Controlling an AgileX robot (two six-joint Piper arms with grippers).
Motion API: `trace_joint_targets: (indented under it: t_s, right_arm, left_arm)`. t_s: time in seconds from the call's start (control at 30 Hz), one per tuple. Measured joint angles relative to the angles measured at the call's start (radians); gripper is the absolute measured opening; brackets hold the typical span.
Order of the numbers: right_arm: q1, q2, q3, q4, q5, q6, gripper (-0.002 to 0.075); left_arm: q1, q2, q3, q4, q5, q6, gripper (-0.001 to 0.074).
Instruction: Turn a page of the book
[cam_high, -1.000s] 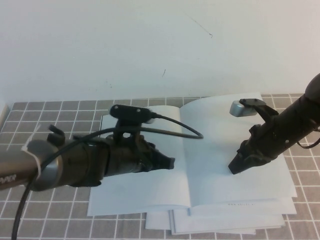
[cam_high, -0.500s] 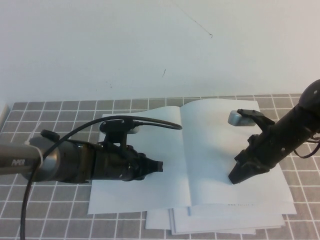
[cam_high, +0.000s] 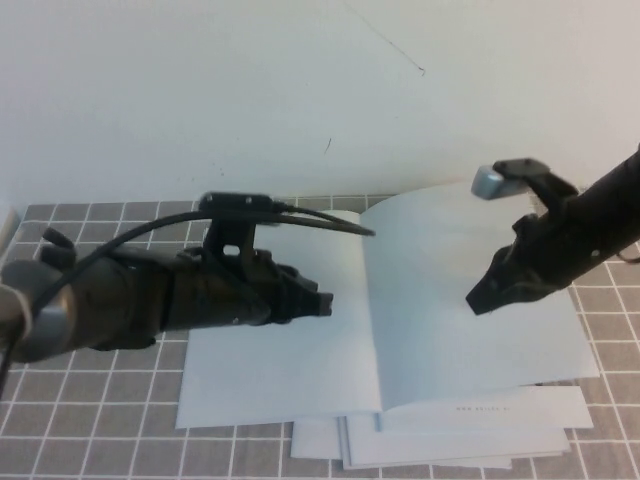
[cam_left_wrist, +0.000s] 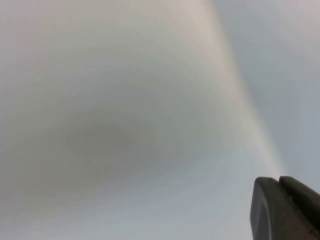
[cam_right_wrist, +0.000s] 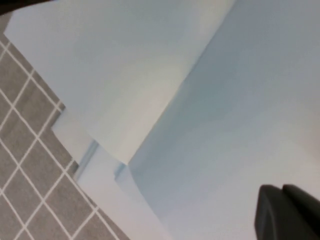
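- Your book (cam_high: 380, 340) lies open at lower centre of the high view, on white booklets (cam_high: 450, 440) over the grey tiled table (cam_high: 100, 440).
- Its right page (cam_high: 470, 330) is plain pale, its outer part raised off the sheets beneath.
- Your right gripper (cam_high: 484, 297) hovers mid-right over that page, jaws together, holding nothing.
- Your left gripper (cam_high: 322, 303) sits left of centre over the left page, jaws together, empty.
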Motion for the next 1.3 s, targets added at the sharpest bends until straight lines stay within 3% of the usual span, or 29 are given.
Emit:
trace_joint_targets:
  t_s: [0.27, 0.67, 0.97, 1.3]
  right_arm:
    - [0.0, -0.314, 0.0, -0.109, 0.022, -0.011, -0.0001]
    - [0.0, -0.78, 0.022, -0.408, 0.129, 0.149, -0.0001]
    - [0.0, -1.125, 0.331, -0.589, 0.022, 0.337, -0.0001]
    - [0.0, -1.444, 0.76, -0.618, -0.237, 0.475, -0.0001]
  left_arm:
    - [0.0, -0.319, 0.0, 0.294, 0.052, -0.098, -0.0004]
    - [-0.001, -0.698, 0.004, 1.13, 0.446, -0.741, -0.0004]
    - [-0.001, -1.005, 0.208, 1.663, 0.33, -1.209, -0.0004]
    - [-0.001, -1.339, 0.589, 1.774, 0.195, -1.301, -0.0004]
